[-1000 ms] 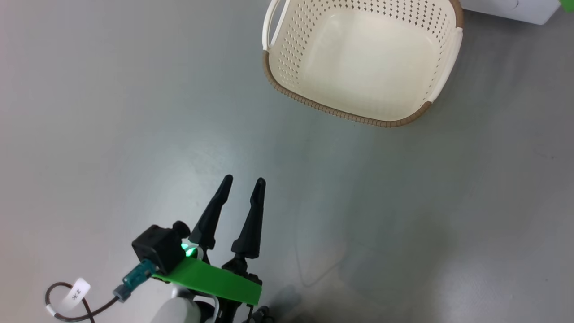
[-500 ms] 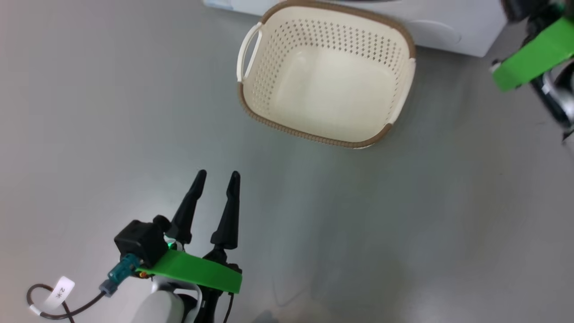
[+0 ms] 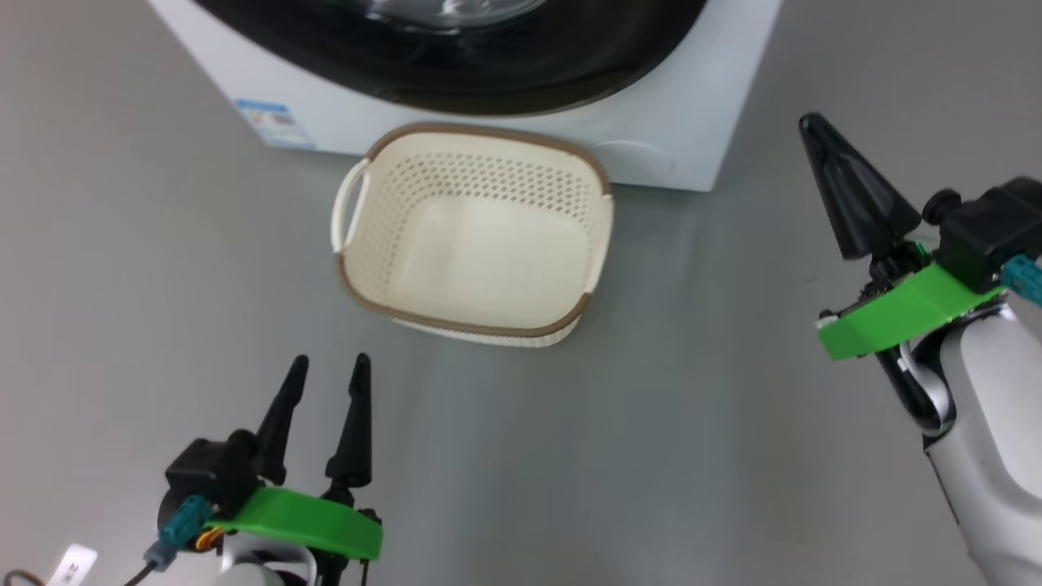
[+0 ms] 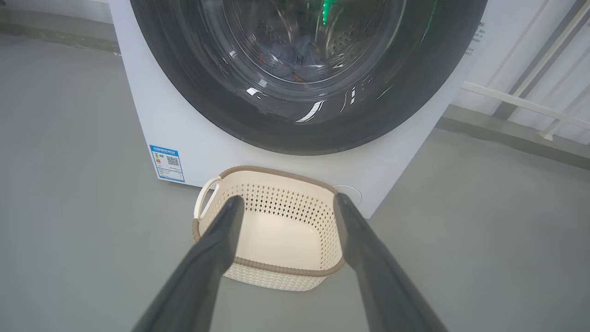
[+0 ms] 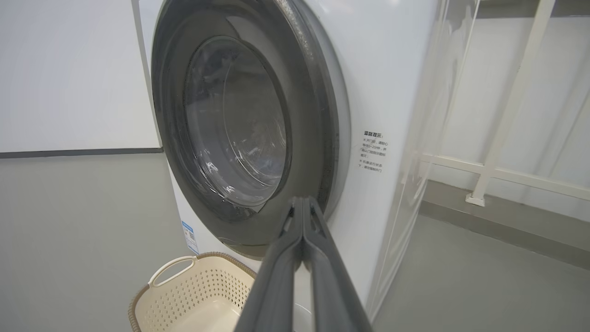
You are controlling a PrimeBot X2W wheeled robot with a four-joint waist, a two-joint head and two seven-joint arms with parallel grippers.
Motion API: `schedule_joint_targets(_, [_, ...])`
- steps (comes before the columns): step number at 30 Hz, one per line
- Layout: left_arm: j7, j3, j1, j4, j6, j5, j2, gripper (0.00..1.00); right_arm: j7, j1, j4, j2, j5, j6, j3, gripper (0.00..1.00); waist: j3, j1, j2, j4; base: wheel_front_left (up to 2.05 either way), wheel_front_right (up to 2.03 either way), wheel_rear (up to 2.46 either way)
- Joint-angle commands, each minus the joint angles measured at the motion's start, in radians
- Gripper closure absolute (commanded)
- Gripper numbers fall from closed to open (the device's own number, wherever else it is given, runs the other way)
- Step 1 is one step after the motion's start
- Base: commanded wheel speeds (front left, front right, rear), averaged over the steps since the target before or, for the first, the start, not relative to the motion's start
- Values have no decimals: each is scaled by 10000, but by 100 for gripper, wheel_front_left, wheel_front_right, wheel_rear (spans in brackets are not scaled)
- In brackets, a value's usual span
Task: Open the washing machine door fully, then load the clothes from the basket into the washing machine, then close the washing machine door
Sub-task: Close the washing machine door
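— What's sitting around the washing machine (image 3: pixel 676 155) right now?

— The basket (image 3: pixel 456 321) is on the grey floor (image 3: pixel 692 448), just in front of the machine's bottom edge and below the washing machine door (image 4: pixel 304 115). Its bare bottom shows. A blue label (image 3: pixel 273 122) is stuck low on the front, left of the basket. Off to the machine's right there's a white rail (image 5: pixel 507 175) along the wall.

— And the door?

— Shut, flat against the front. Through the glass I can make out the clothes (image 4: pixel 295 57) down in the drum.

— Anything in the arms' way?

— The basket stands between the left gripper (image 3: pixel 330 360) and the machine.

— What are the jaws doing?

— The left ones are spread wide, holding nothing, well short of the basket. The right gripper (image 3: pixel 814 129) has its fingers pressed together on nothing. It's up by the machine's right corner, pointing toward the door's lower rim.
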Motion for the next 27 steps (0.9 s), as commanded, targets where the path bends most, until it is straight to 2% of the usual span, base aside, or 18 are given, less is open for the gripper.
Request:
schedule_joint_targets(1, [-63, 512, 209, -189, -53, 189, 244, 0, 27, 511, -333, 236, -123, -59, -74, 100, -1202, 0, -1, -1364, 0, 0, 0])
schedule_joint_targets(12, [-63, 1240, 1035, -11, -166, 483, 244, 0, 27, 2874, -785, 1147, -320, -59, -1386, 100, -2673, 0, -1, -2703, 0, 0, 0])
schedule_joint_targets(19, [-63, 1492, 1579, -51, -179, 474, 244, 0, 27, 4173, -1120, 1687, -280, -59, -2329, 100, -3356, 0, -1, -3107, 0, 0, 0])
schedule_joint_targets(27, [-63, 1734, 1839, -106, -185, 346, 244, 0, 27, 5152, -1459, 2061, -331, -59, -3107, 100, -3609, 0, -1, -3349, 0, 0, 0])
